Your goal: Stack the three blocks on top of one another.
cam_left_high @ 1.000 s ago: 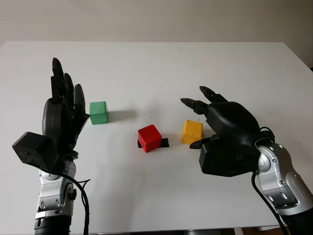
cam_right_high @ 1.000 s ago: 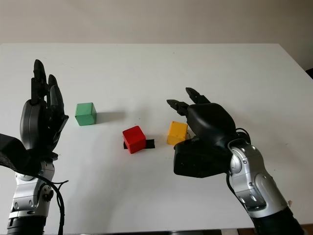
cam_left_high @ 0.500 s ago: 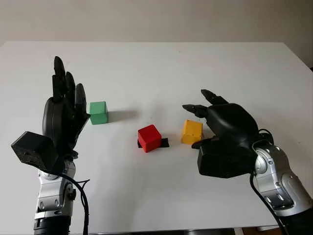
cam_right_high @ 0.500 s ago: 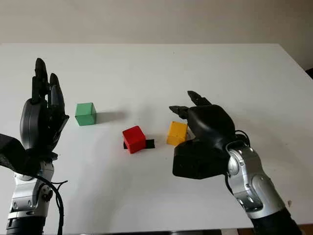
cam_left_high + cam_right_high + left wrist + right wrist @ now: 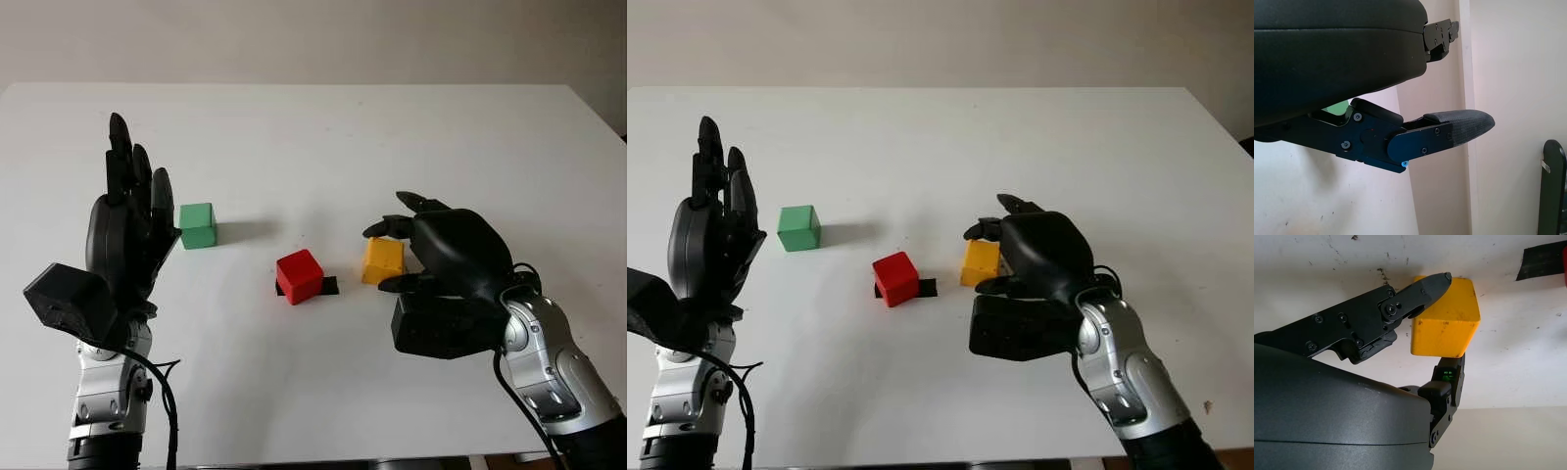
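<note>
Closing round the yellow block point(image 5: 383, 259), the right hand point(image 5: 443, 257) has fingers point(image 5: 1420, 293) on two opposite sides of it; whether the block is off the white bench point(image 5: 323, 137) can't be told. Three blocks in all, one each of yellow, red, green, none stacked. Landmark = red block point(image 5: 299, 276), roughly mid-bench, sitting on one strip of black tape point(image 5: 327, 286). Yellow block is just to the right of the red one, w/ a small gap between them, not touching. Green block point(image 5: 197, 225) is to the left of the red one and further back, well apart from it. Left hand point(image 5: 125, 235) is raised upright, open, holding nothing, left of the green block and nearer the robot than it, far left of the red block.
</note>
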